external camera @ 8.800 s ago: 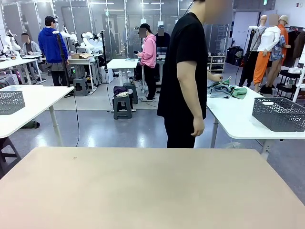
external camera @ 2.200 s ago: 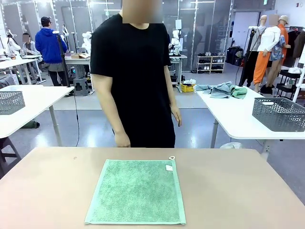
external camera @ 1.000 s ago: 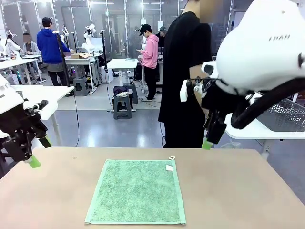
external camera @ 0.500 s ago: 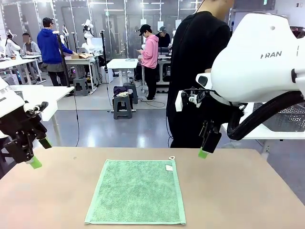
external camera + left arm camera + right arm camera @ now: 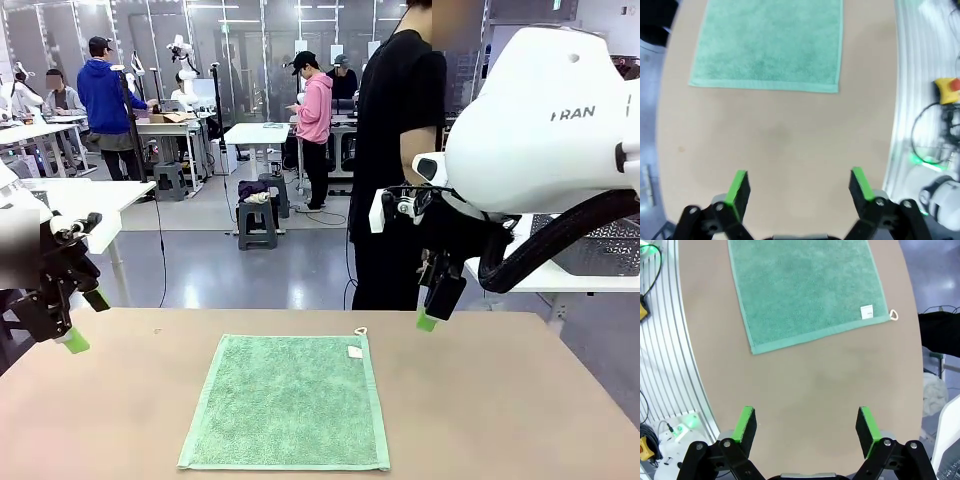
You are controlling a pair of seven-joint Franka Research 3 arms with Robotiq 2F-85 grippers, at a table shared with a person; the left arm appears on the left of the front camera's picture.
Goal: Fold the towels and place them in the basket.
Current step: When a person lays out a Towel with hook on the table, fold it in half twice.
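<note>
Front view: mint-green square terry towel point(image 5: 288, 400) lies flat lower centre on beige table point(image 5: 500, 400), black green-padded left gripper point(image 5: 799, 175) and right gripper point(image 5: 805, 414) gaping empty off its sides; the flat edge offers little to pinch, so a grasp may slip and skew the fold.

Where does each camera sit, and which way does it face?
Front view: fixed on the robot's side, facing across the beige table towards the person in a black shirt; both arms enter, left gripper and right gripper raised.
Left wrist view: on the left arm, looking down past the open left gripper.
Right wrist view: on the right arm, looking down past the open right gripper.
Shared: all show the flat mint green terry towel; front and right wrist also its white label.
</note>
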